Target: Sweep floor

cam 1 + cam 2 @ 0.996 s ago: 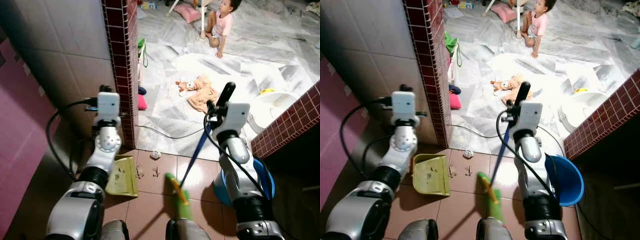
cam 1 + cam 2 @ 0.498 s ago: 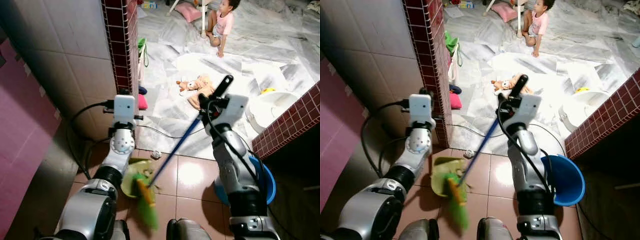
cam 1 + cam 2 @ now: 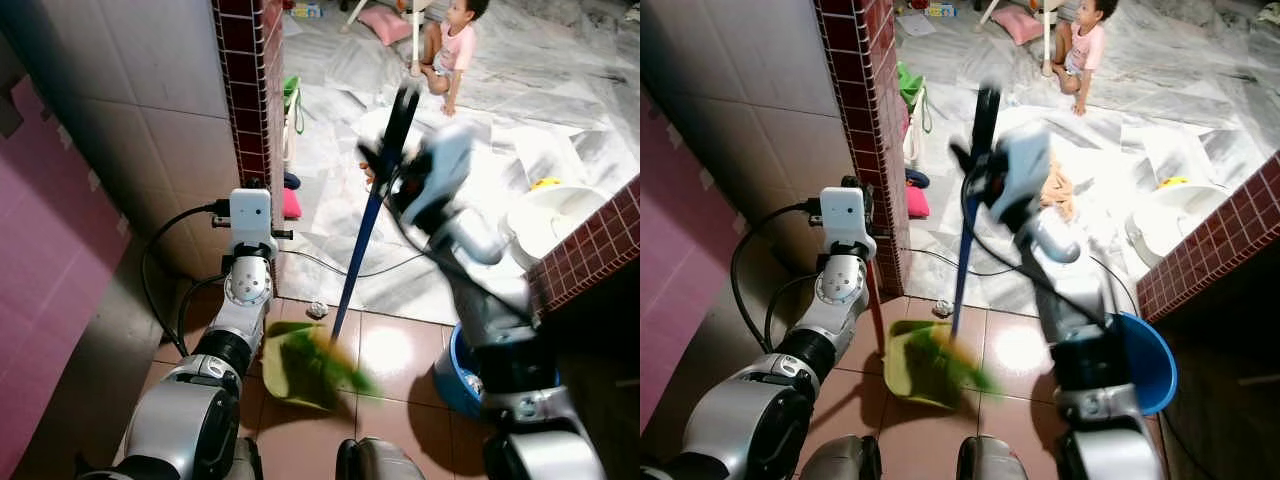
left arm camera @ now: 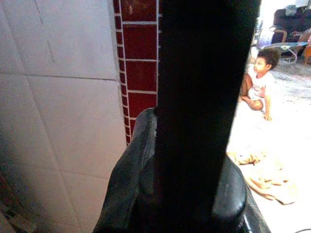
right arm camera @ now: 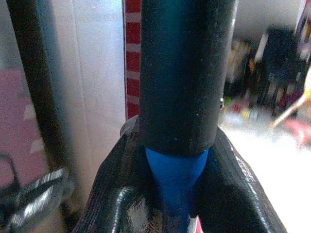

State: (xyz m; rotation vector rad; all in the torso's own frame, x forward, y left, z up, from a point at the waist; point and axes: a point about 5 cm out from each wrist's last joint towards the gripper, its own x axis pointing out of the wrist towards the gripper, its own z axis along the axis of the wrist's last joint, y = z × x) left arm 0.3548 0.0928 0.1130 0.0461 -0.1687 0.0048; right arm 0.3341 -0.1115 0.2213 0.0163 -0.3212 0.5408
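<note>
Nearest, on the brown floor tiles (image 3: 395,350), the yellow-green dustpan (image 3: 908,372) lies tilted, with the blurred green broom head (image 3: 325,362) upon it. The dustpan's red handle (image 3: 875,310) rises to the left claw (image 3: 868,262), whose fingers (image 4: 141,179) are closed around the dark upper shaft. To the right, a blue bucket (image 3: 1150,365) stands beside the red-brick low wall (image 3: 590,255). The blue broom (image 3: 355,265) slants up from the pan to the right claw (image 3: 392,160), closed on its black grip. A small scrap (image 3: 318,310) lies at the tile edge. Beyond, on marble floor (image 3: 960,170), lie a cloth (image 3: 1058,192) and white basin (image 3: 545,215); farthest, a child (image 3: 455,45) sits.
</note>
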